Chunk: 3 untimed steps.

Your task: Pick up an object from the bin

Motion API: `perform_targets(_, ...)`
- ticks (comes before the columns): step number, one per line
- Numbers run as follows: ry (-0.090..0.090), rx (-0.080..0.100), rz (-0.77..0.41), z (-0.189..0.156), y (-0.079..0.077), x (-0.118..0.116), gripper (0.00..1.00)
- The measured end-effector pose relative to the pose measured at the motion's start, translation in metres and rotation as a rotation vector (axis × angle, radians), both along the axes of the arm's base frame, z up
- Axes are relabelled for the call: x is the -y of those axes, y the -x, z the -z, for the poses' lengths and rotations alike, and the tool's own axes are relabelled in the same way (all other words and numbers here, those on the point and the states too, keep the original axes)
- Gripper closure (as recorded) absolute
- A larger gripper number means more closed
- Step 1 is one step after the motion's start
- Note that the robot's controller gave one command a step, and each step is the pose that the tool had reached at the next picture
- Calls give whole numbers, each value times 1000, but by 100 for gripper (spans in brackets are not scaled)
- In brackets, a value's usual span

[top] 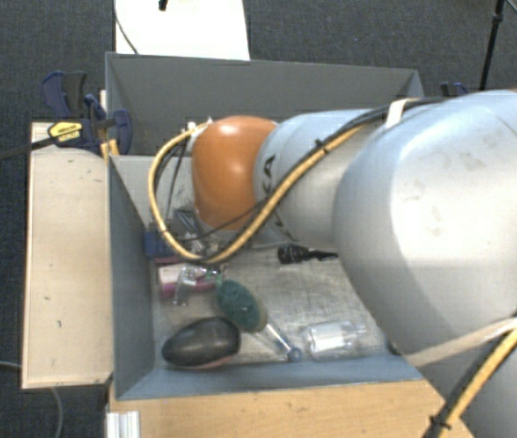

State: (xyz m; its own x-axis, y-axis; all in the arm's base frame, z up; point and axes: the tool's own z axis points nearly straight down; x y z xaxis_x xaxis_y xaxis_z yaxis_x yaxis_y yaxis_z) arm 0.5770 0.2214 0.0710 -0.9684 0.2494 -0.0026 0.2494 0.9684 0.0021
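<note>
1. The claw (187,245) hangs low under the arm's orange wrist cover (226,172), close to the left wall of the bin (133,290). Whether it is open or closed I cannot tell, since the cover hides it, and nothing can be seen gripped in it.
2. Nearest is a small pink and white object (179,279), lying just below the claw in the view, toward the bin's near wall. Its long axis runs left to right across the view. I judge this the likeliest thing to be picked: it sits almost under the claw, so the coming move turns on a short drop and a slight shift toward the near wall, closing across its narrow side.
3. Just left of the claw a small blue object (153,243) lies against the left wall, too tight to the wall for an easy grip.
4. Below and right of the claw lies a dark green scrubber (240,305), its metal handle pointing away, down and to the right.
5. To the claw's right, near the arm, lies a black plug-like piece (300,254).
6. Farther toward the near wall sits a dark oval lump (201,343), just beside the scrubber.
7. Farthest, well to the lower right, a clear plastic bottle (336,338) lies on its side, long axis left to right.
</note>
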Motion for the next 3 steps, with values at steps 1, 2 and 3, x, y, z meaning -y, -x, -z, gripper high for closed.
perform_targets(1,-1,1,4,0,0,-1,0)
perform_targets(2,-2,0,205,-1,12,4,0)
perform_targets(3,-3,3,207,-2,11,4,100)
